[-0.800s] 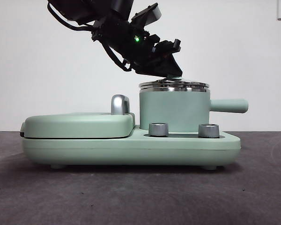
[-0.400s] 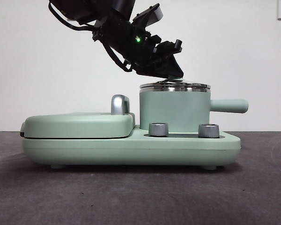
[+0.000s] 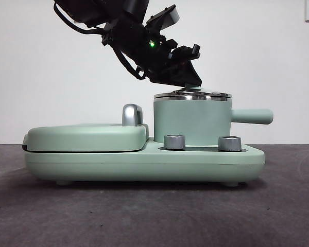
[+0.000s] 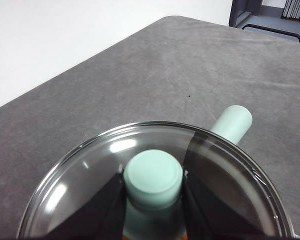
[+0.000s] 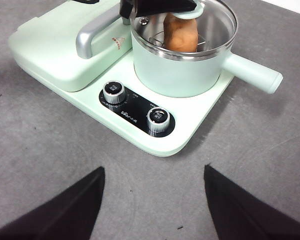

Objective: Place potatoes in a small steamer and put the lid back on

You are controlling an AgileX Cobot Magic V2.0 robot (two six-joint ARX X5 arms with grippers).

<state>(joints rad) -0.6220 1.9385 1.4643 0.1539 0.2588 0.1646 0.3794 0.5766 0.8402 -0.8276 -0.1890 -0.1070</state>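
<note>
- potato [image 5: 180,32]: orange-brown, stands on end inside the small steamer [image 3: 191,122], on a wire rack; seen through the glass in the right wrist view, only a sliver of orange shows in the left wrist view.
- small steamer: mint-green pot with steel rim, seated on the right-hand part of the mint-green cooker base [image 3: 144,163] in the front view; its stubby side handle [image 3: 252,116] points to the right there.
- lid [image 4: 90,180]: clear glass with steel rim, lies over the pot mouth; in the front view its rim looks level on the pot rim, whether fully seated i cannot tell.
- lid knob [image 4: 153,178]: mint-green, sits between the two fingers of the left gripper.
- left gripper [image 3: 191,78]: comes down from the upper left in the front view, tilted; fingers [image 4: 102,207] closed against both sides of the knob, gripping the lid.
- right gripper [image 5: 152,200]: held back above the surface [image 5: 50,150], well apart from the cooker; its fingers spread wide, nothing between them.
- flat griddle cover [image 3: 87,137]: beside the pot on the base, with a chrome handle [image 3: 132,114] just beside the pot wall.
- two chrome dials [image 5: 136,106] on the dark front panel of the base, below the pot.
- surface: grey, matte.
</note>
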